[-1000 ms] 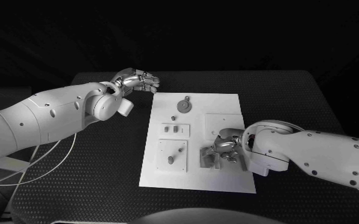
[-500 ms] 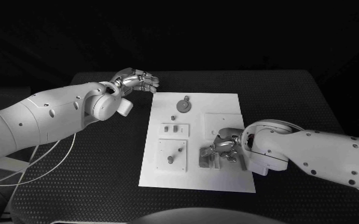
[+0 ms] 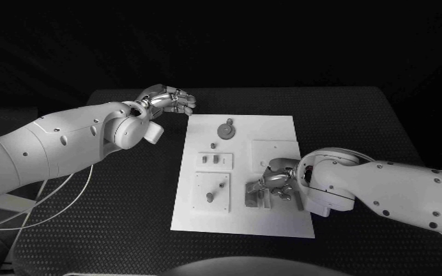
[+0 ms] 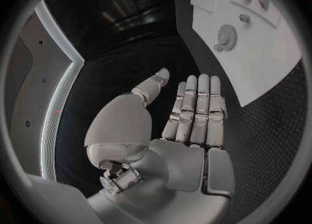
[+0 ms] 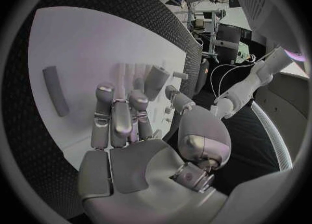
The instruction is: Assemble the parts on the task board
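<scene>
On the black bench lay a white rectangular task board (image 3: pixel 276 218) with small grey parts (image 3: pixel 260 194), judged light, rigid and best pinched at their sides. Right hand (image 3: pixel 276 183) rested over them, whether its fingers (image 5: pixel 114 117) pinched one could not be told; left hand (image 3: pixel 168 101) held nothing, fingers (image 4: pixel 198 104) straight and pressed together.

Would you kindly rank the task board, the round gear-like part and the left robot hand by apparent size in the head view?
1. task board
2. left robot hand
3. round gear-like part

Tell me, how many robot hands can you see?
2. The left hand is flat beside the task board's far corner; the right hand is over its near part.
</scene>
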Available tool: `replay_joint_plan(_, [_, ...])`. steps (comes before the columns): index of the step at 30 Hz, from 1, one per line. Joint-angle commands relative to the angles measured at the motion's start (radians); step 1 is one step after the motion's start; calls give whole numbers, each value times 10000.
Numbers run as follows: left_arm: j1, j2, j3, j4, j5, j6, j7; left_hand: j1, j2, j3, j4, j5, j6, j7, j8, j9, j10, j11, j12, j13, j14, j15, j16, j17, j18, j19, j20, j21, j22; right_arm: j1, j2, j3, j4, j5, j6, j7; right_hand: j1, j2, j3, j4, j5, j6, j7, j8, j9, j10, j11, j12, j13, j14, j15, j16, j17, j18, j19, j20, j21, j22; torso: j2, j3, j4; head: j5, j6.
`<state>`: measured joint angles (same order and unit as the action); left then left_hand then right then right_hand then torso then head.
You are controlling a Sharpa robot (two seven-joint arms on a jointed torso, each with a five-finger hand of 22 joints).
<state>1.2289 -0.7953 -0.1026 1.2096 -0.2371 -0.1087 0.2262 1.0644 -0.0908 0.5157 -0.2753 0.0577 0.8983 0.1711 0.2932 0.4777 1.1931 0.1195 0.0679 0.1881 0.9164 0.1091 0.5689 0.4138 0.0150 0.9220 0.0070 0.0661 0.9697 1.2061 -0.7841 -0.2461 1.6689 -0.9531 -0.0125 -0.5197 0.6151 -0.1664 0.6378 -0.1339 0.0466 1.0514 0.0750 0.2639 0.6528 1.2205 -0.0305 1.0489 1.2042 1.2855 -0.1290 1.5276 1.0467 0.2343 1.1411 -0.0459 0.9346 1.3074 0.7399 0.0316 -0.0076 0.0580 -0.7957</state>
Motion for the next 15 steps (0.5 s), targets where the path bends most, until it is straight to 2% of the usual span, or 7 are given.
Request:
replay_joint_plan(1, [6, 16, 5, 12, 42, 139, 53, -80, 8, -40, 16, -9, -46, -26, 43, -16, 46, -2, 25, -14, -17, 19, -51, 18, 173, -64, 38, 22, -15, -22, -100, -18, 79, -427, 157, 171, 263, -16, 50, -190, 33, 37, 41, -3, 30, -21, -9, 32, 17, 34, -44, -24, 26, 275, 28, -93, 0, 183, 0, 13, -4, -4, 9])
replay_joint_plan(5, [5, 22, 4, 13, 41, 143, 55, -79, 12, -38, 18, -8, -46, -26, 44, -17, 47, -2, 25, -14, -18, 19, -53, 22, 173, -64, 38, 22, -16, -20, -333, -17, 307, -630, 217, 812, 783, -37, 116, -643, 33, 100, 20, 41, 77, 71, -28, 112, 54, 102, -56, -17, 84, 275, 73, -114, 40, 183, -2, 16, -6, -2, 13])
replay_joint_plan(8, [5, 26, 4, -4, 41, 148, 54, -78, 15, -36, 19, -8, -45, -26, 44, -17, 47, -2, 25, -15, -18, 20, -55, 24, 173, -65, 39, 22, -16, -14, -552, -17, 557, -1271, 11, 1135, 1227, -19, 147, -987, 33, 141, 11, 68, 109, 102, -33, 42, -24, 68, -52, -58, -44, 275, 87, -109, 40, 170, -5, 12, 1, -3, 14])
replay_joint_plan(10, [5, 13, 3, 6, 41, 140, 58, -77, 18, -35, 19, -8, -45, -26, 45, -17, 48, -2, 26, -15, -18, 20, -56, 26, 174, -65, 39, 22, -16, 3, -601, -17, 609, -1472, -41, 1253, 1453, -88, 162, -1115, 33, 170, 6, 84, 125, 141, -37, 26, -52, 97, -49, -70, -33, 275, 100, -99, 37, 161, -5, 15, 0, 10, -4])
replay_joint_plan(12, [5, 17, 3, 4, 40, 141, 66, -76, 19, -34, 19, -8, -44, -26, 45, -17, 49, -2, 26, -15, -18, 20, -57, 28, 174, -66, 39, 23, -17, 15, -630, -17, 650, -1598, -35, 1352, 1835, -174, 227, -1257, 33, 243, -15, 122, 151, 231, -55, 43, -67, 185, -58, -67, 50, 275, 150, -100, 44, 150, -1, 16, -11, 12, 28])
replay_joint_plan(15, [5, 29, 3, 2, 40, 122, 79, -75, 19, -33, 19, -8, -43, -27, 46, -17, 50, -3, 26, -15, -18, 21, -59, 30, 174, -67, 39, 23, -17, 15, -639, -16, 735, -1667, 53, 1369, 2253, -208, 244, -1370, 33, 287, -31, 139, 171, 325, -71, 50, -90, 257, -71, -75, 90, 275, 213, -95, 43, 133, -1, 14, -12, 15, 9])
